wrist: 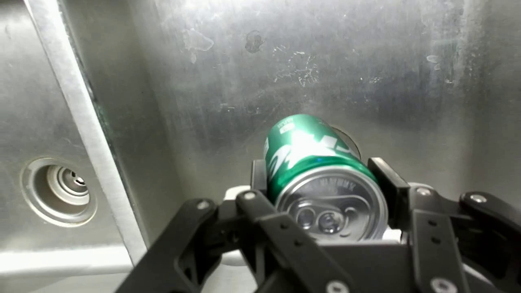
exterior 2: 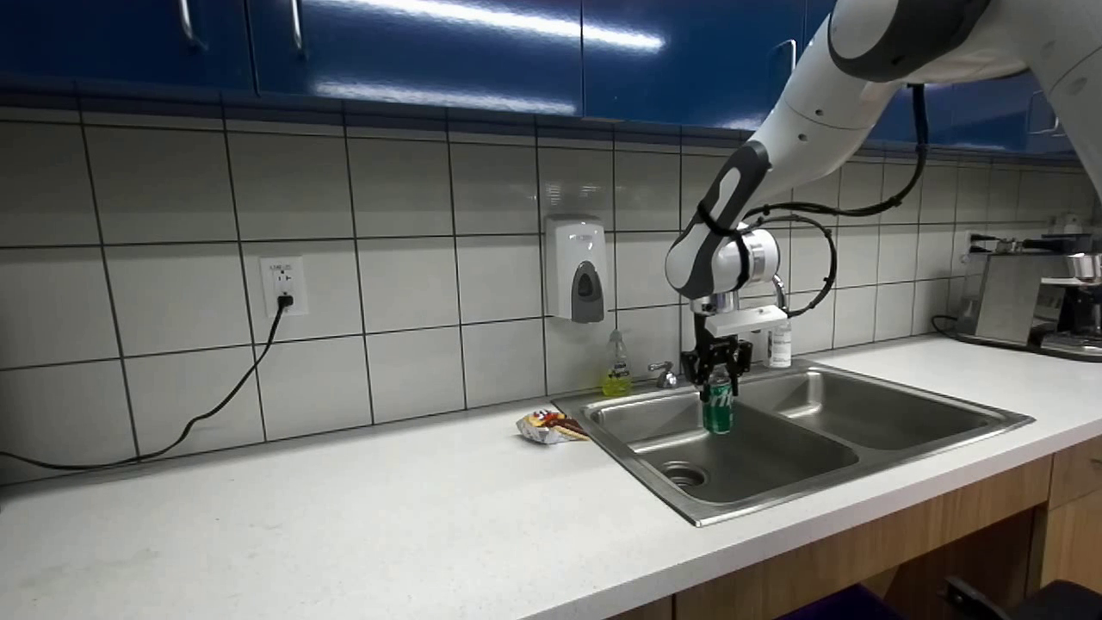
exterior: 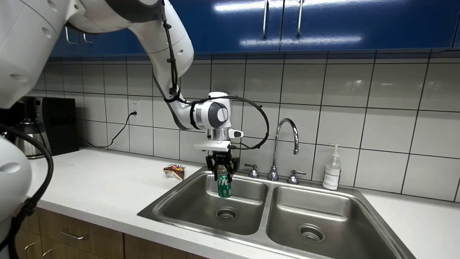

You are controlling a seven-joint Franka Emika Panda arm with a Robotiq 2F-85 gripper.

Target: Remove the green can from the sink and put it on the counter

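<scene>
Small, roughly upright green metal can with silvery top (wrist: 321, 175): hangs in the rectangular steel basin (exterior: 190, 212) nearer the crinkled red-and-silver packet (exterior 2: 551, 426), apparently off its floor. Black gripper (exterior: 223, 177): two fingers (wrist: 259, 179) parted by the can's width, pressed to its upper sides. My guess: lid looks sealed, so full, fairly heavy; thin wall stiffened by contents; slick, worse if wet. Best hold: squarely across upper body, firm without crushing. Count: one can, one stainless-steel sink (exterior: 265, 216) with two basins, two round drains (exterior: 312, 233); one long white counter (exterior: 100, 180), one packet.
</scene>
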